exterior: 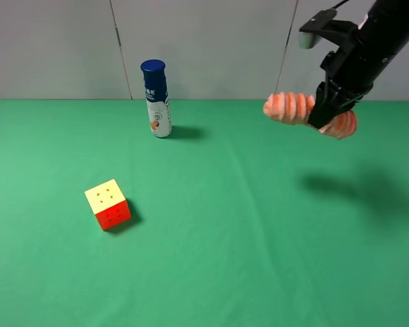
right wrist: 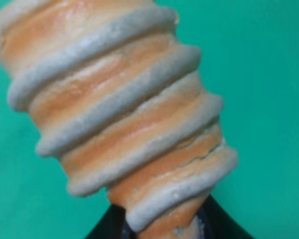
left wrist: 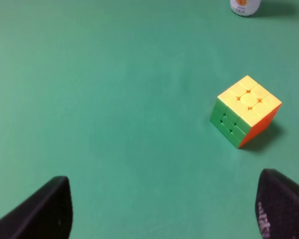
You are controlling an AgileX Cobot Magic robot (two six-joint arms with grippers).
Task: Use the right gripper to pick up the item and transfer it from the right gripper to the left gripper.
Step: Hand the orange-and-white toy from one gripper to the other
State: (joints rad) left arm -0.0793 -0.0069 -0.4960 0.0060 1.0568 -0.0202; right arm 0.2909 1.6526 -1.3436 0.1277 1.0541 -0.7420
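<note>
Exterior high view: right gripper hangs in the air at the far right, well above the table — jaws clamped on the roll around mid-length. The roll lies roughly level. One ribbed end sticks out toward the middle of the table and the other pokes out past the gripper on the right, drooping a little. Its shadow falls on the green surface underneath. Right wrist view is filled with the roll's orange and pale ribs, blurred, with black fingers pinching it at its base. Left wrist view: left gripper has its two black fingers wide apart — nothing between them, touching nothing, only green table below. Cube sits on the table ahead of it. Bottle stands upright near the back edge. Both are well apart from the roll.
</note>
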